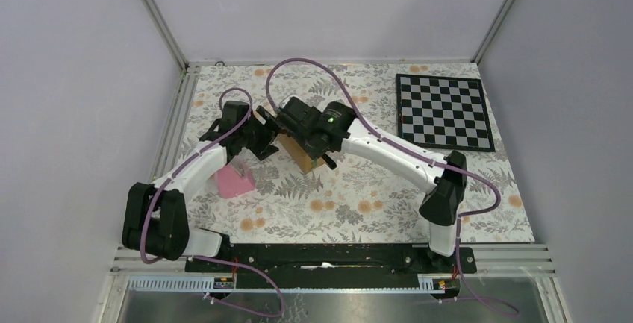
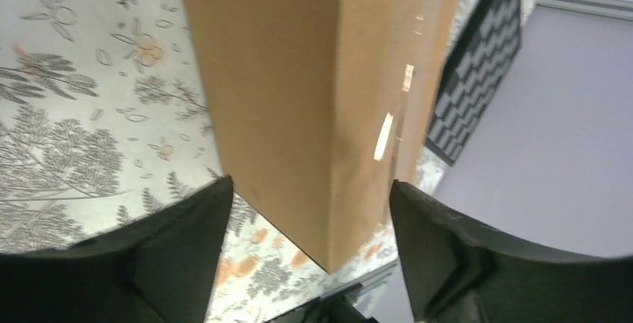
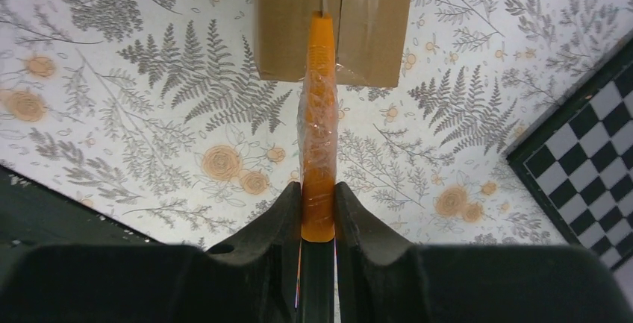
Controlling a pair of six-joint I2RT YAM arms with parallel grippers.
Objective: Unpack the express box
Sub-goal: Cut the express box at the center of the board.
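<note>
One express box lies on the worktop, left of centre and toward the back. In the top view it is mostly hidden under the two wrists that meet over it. It is a plain brown carton, and the right wrist view shows two closed flaps with a single seam between them. Whether it sits flat or is tipped cannot be told.

Two arms work here. The left arm reaches in from the left and the right arm from the right.

The left jaws are spread wide, with the lower corner of the box between them. Both fingers show in the left wrist view, one on each side. Their tips sit just beside the carton's faces, and contact cannot be made out. A shiny strip of tape runs down the box's right edge in that view.

The right jaws are closed tight on one cutter, a slim orange tool wrapped in clear film. It is pinched partway along between the two fingers, with its dark near end running on past them. Its far tip lies right on the seam between the two flaps.

One pink wedge rests on the worktop just to the left of the box, beside the left arm. One black-and-white chessboard lies flat at the far right corner, well apart from the box. A single floral cloth covers the whole worktop.
</note>
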